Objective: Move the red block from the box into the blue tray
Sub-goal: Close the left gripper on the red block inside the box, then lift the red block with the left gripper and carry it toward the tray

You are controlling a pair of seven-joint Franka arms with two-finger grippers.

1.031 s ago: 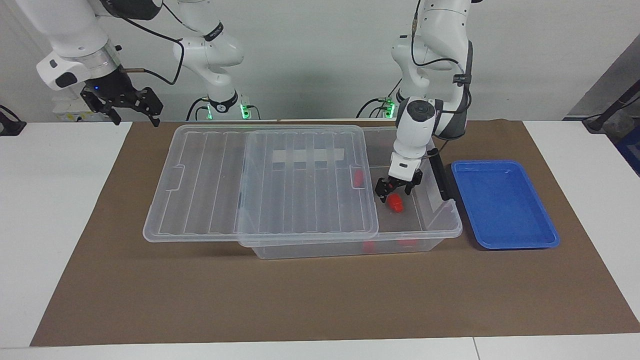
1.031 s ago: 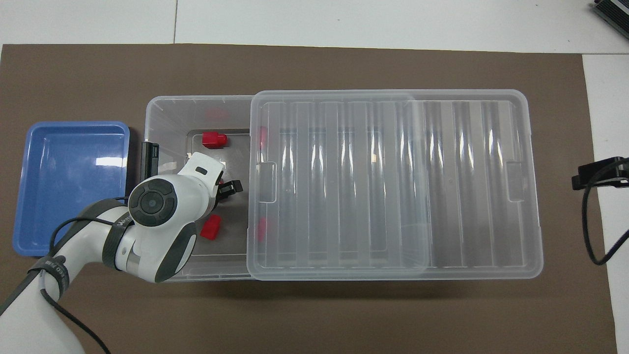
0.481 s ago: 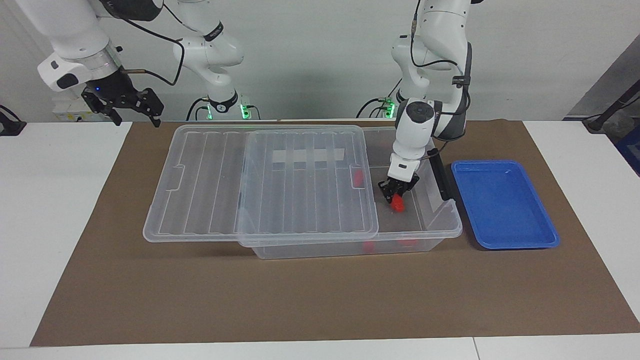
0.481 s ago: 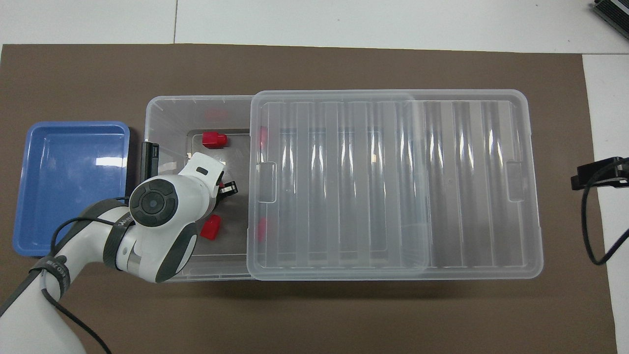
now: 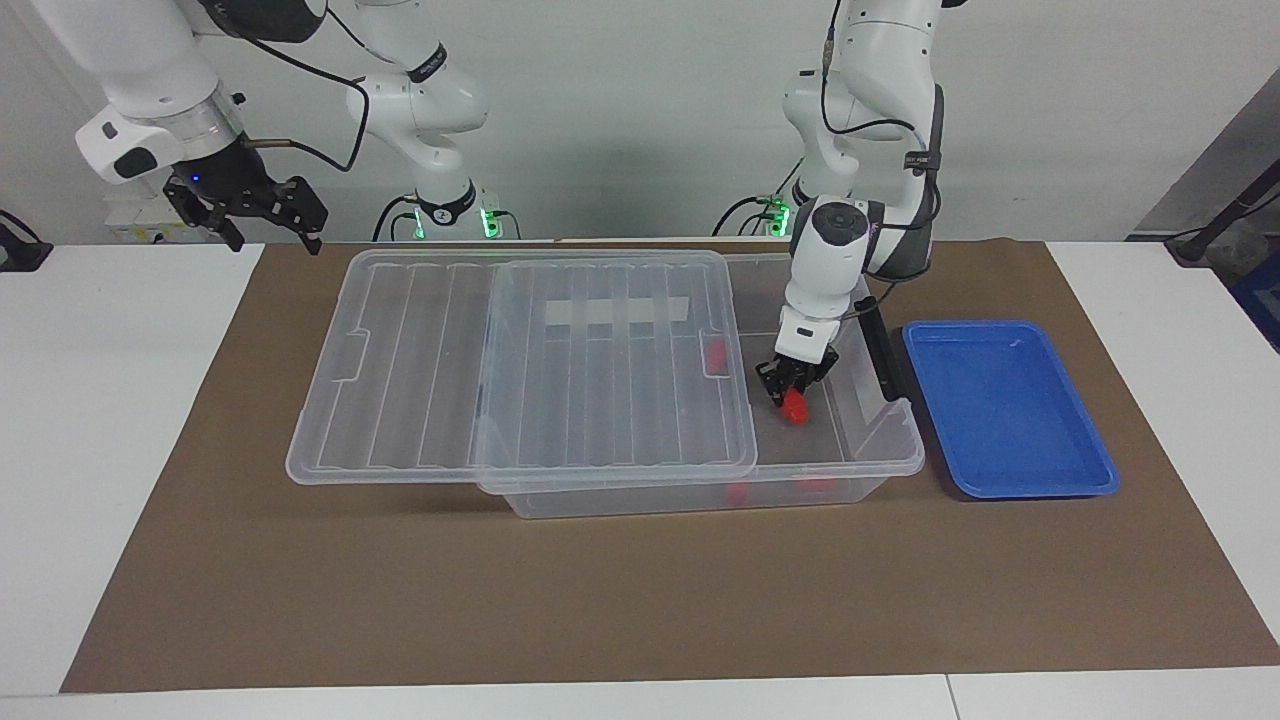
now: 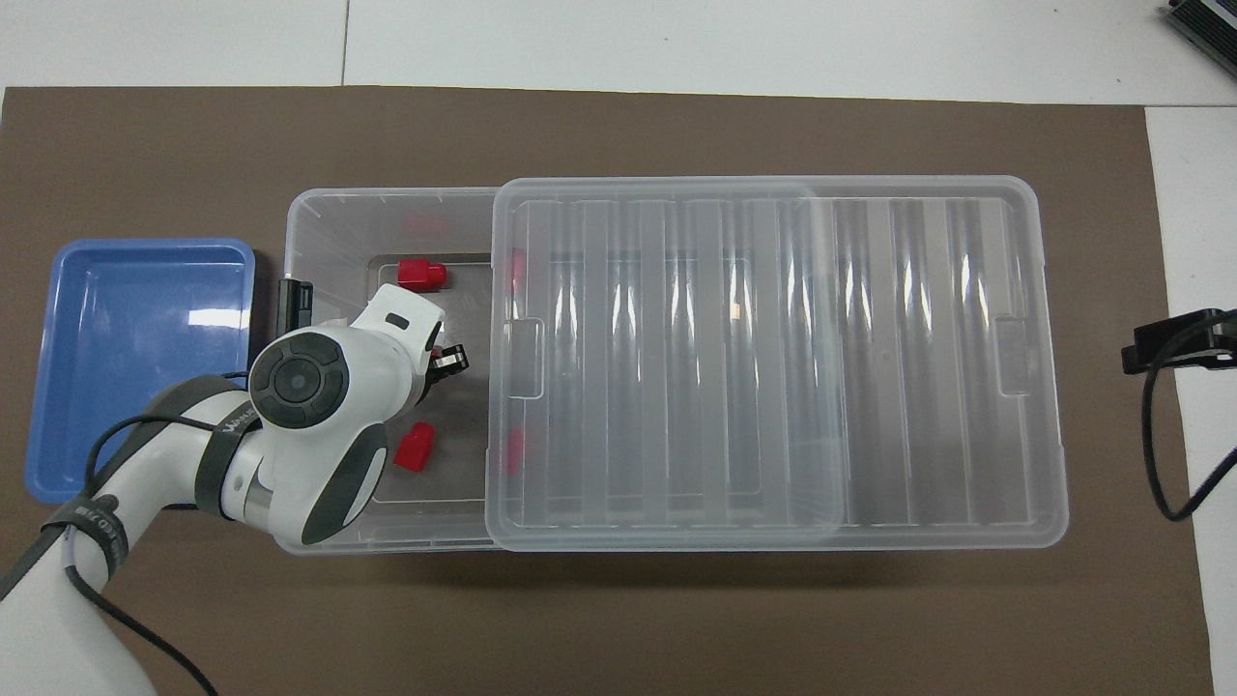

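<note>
Red block (image 5: 795, 404), plastic: gripped in the closed left pincer (image 5: 790, 385), low inside the box's (image 5: 860, 440) uncovered end. Recommended handling: lift straight up clear of the wall and lid (image 5: 520, 370), then carry to the blue tray (image 5: 1010, 410) beside it. Right pincer (image 5: 262, 215) waited, open, over the desk (image 5: 110, 400).

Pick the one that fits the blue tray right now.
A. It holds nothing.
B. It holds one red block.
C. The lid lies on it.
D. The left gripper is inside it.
A. The blue tray shows only bare blue floor, while the left gripper is down in the open end of the box, shut on the red block.
</note>
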